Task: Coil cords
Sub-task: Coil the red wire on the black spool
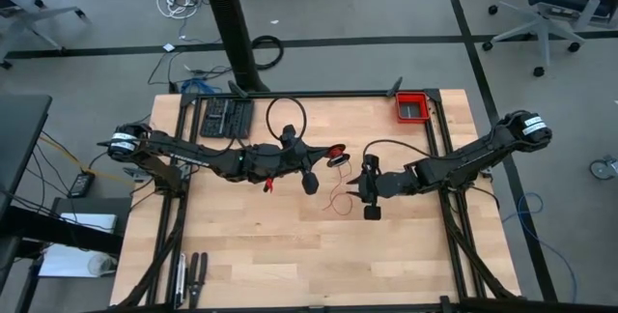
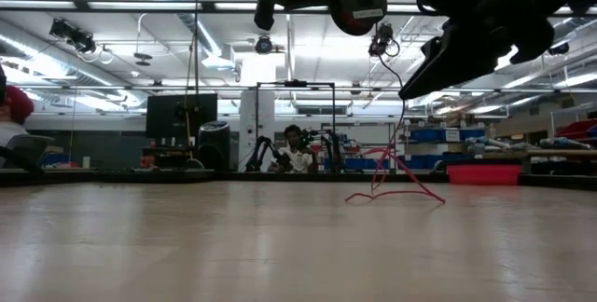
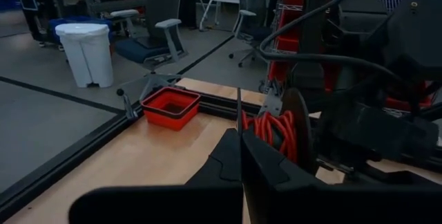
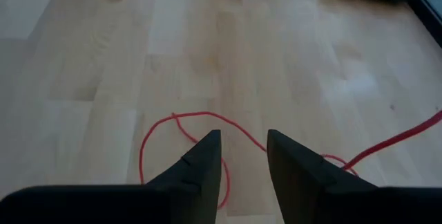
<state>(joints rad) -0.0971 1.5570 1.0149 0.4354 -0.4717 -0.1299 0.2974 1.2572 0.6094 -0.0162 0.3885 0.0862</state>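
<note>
The red cord is partly wound on a black spool (image 3: 276,133), which hangs above the table's middle (image 1: 335,154). My left gripper (image 3: 240,160) reaches level from the table's left and is shut on the spool. The cord's loose part (image 2: 396,176) drops from the spool and lies in wavy loops (image 4: 181,128) on the wood (image 1: 340,199). My right gripper (image 4: 244,156) comes from the right, slanting down. It is open above those loops, well clear of the table (image 2: 438,60), and touches nothing. My left gripper pinches the spool's near flange (image 3: 238,113) by its thin edge between its two shut fingers. The fingers come level from the table's left. The spool is lifted clear of the table, and slack cord trails from it down to the wood.
A red bin (image 1: 413,107) stands at the far right corner. A black tray (image 1: 225,117) lies at the far edge. Hand tools (image 1: 189,274) lie at the near left. Bare wood spreads across the near half.
</note>
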